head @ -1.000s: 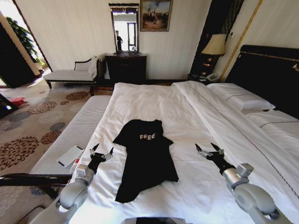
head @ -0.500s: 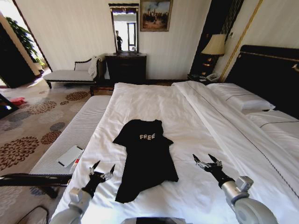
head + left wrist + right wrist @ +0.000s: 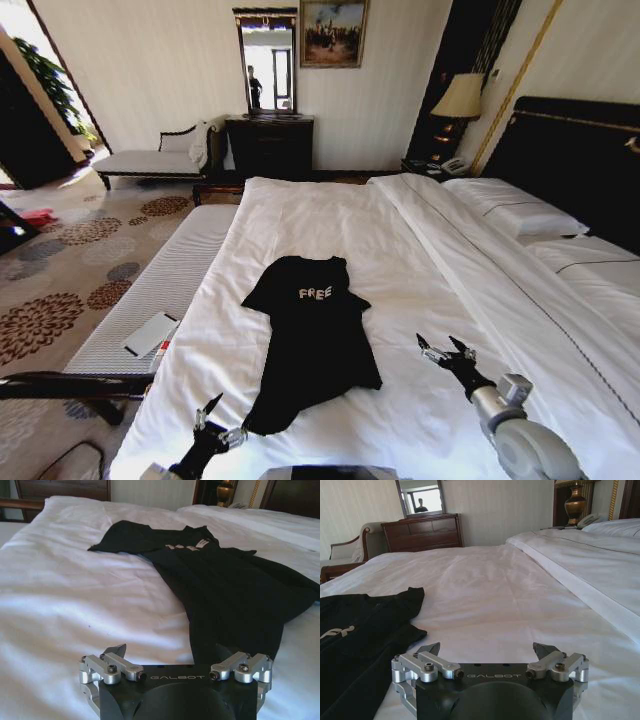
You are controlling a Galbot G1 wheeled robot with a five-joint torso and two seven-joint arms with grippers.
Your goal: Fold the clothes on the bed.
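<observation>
Soft black T-shirt (image 3: 313, 337), spread flat mid-bed (image 3: 420, 240), collar toward the far edge, hem toward the near edge. Likely light, limp, prone to bunching; best pinched at hem corners or sleeves. Left gripper (image 3: 215, 427) spread wide, empty, just beside the hem's near-left corner. Right gripper (image 3: 446, 351) likewise wide, empty, over bare sheet right of the shirt.

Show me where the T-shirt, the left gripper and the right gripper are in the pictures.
T-shirt (image 3: 315, 345): head view, on the middle of its body, below the white lettering.
Left gripper (image 3: 218, 422): head view, midway between its open fingertips, by the shirt's hem.
Right gripper (image 3: 446, 351): head view, midway between its open fingertips.
</observation>
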